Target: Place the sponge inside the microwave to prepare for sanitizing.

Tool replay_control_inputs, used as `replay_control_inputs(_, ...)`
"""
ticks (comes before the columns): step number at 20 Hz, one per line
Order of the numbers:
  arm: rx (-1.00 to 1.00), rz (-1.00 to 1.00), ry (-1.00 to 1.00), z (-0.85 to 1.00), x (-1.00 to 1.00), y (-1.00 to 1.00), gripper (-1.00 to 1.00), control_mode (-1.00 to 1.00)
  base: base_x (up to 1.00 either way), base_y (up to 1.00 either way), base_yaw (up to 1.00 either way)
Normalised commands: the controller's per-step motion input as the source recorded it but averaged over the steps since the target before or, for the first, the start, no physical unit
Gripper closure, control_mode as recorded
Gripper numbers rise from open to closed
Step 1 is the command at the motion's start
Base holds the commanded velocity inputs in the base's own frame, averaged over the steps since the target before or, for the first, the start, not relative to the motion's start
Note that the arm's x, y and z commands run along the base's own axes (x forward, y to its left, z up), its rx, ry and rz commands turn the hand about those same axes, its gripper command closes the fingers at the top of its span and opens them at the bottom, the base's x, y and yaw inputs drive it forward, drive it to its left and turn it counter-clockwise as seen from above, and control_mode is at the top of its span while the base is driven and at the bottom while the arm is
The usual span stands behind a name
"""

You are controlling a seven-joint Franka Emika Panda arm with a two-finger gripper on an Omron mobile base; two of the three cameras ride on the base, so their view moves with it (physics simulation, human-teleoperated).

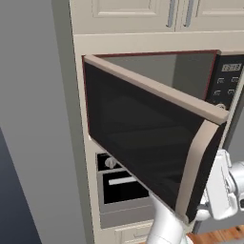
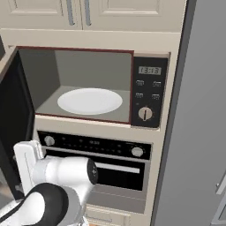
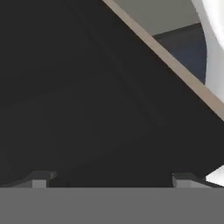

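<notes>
The microwave (image 2: 79, 70) is built into the beige cabinet wall, and its door stands swung open to the left. Its grey cavity holds a white round turntable (image 2: 89, 100), with a dark panel and a silver knob (image 2: 145, 114) to the right. The door's black glass (image 1: 138, 138), edged in beige, reaches out toward the base. My gripper (image 3: 111, 179) is open, its fingertips (image 3: 41, 177) wide apart and close against the dark glass (image 3: 87, 96), with nothing between them. The white hand (image 1: 221, 186) sits by the door's free edge. The sponge is out of view.
A black-fronted oven (image 2: 115, 167) with a silver handle bar and knobs sits right under the microwave. Beige cabinet doors (image 2: 88, 13) run above. A tall grey panel (image 2: 198, 110) stands at the right, and another grey wall (image 1: 33, 119) at the left.
</notes>
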Motion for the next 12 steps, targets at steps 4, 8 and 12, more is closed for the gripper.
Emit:
replay_control_inputs(4, 0.0, 0.0, 0.0, -0.36, -0.94, 1.0, -1.0, -1.0, 0.0, 0.0, 0.0)
replay_control_inputs(8, 0.01, 0.0, 0.0, -0.38, -0.91, 1.0, -1.0, -1.0, 0.0, 0.0, 0.0)
replay_control_inputs(12, 0.03, 0.0, 0.0, -0.47, -0.91, 1.0, -1.0, -1.0, 0.0, 0.0, 0.0)
